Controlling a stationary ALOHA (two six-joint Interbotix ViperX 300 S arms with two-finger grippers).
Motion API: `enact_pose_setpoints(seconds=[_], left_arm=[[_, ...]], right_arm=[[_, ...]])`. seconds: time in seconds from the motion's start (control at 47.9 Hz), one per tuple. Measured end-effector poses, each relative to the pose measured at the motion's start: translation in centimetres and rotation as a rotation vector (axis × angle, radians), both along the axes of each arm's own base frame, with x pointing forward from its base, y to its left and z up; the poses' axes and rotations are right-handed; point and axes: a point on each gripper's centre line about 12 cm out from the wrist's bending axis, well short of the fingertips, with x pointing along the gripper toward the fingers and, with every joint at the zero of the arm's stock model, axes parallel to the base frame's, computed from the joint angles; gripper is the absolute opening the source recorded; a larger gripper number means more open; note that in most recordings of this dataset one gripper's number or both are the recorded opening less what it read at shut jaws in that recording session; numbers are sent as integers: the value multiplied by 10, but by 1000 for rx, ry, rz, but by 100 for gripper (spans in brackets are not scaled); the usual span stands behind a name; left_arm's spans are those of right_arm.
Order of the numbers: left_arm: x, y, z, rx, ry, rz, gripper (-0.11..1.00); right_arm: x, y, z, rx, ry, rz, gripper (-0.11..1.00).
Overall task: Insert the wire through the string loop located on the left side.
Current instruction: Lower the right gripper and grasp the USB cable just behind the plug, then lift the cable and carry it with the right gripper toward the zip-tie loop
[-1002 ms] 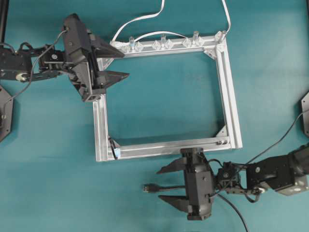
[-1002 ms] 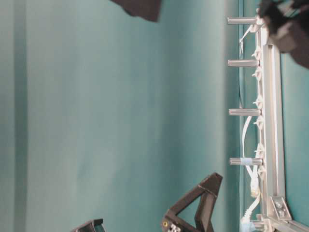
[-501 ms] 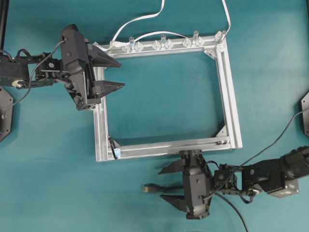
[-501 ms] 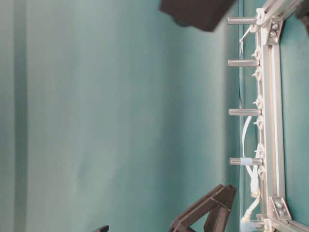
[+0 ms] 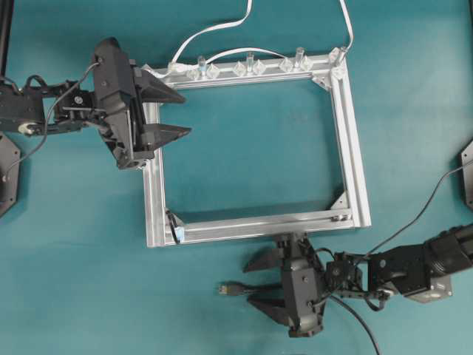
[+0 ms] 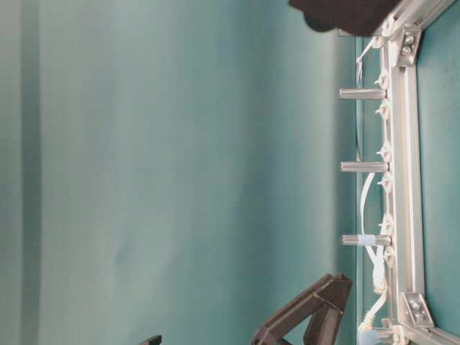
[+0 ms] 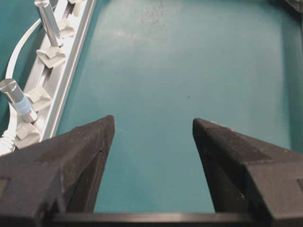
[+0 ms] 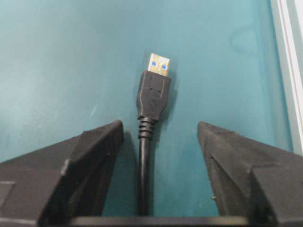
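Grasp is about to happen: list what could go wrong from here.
1. The right gripper straddles the wire with open jaws; closing off-centre may push it aside.
2. The string loop is tiny, so the plug could snag it.
3. The left gripper hovers far from the loop.

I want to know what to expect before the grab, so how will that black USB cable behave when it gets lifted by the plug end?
The wire looks thin and curves loosely across the table, so it will probably droop and trail. Its moulded plug looks rigid, likely a firmer grip point. Lying flat between the right tool's open jaws, it seems unlikely to roll.
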Motion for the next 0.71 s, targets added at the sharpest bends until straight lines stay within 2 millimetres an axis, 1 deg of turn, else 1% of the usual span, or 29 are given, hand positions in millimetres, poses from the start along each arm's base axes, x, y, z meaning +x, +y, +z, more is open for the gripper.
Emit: enact_pose_setpoints(seconds=[0.104,0.313,0.355,0.396,0.459,0.501,0.522,0.71], left_arm=[[0,0,0,-1,0,1,69],[0,0,0,-1,0,1,69],[0,0,0,-2,1,1,69],[0,0,0,0,1,0,69],[0,0,0,-2,1,1,69],[0,0,0,-1,0,1,69],[0,0,0,0,0,-2,69],[0,-2,1,-1,0,-6,69]], right_arm=[[0,1,0,-2,2,5,58],[0,1,0,-2,1,6,47],[0,1,0,-2,2,6,43],[-1,2,0,-3,2,9,36],[0,2,0,-2,0,10,19],[-1,2,0,-3,2,10,12],[-1,2,-1,-5,3,11,10],[-3,1,-1,-8,4,10,10]])
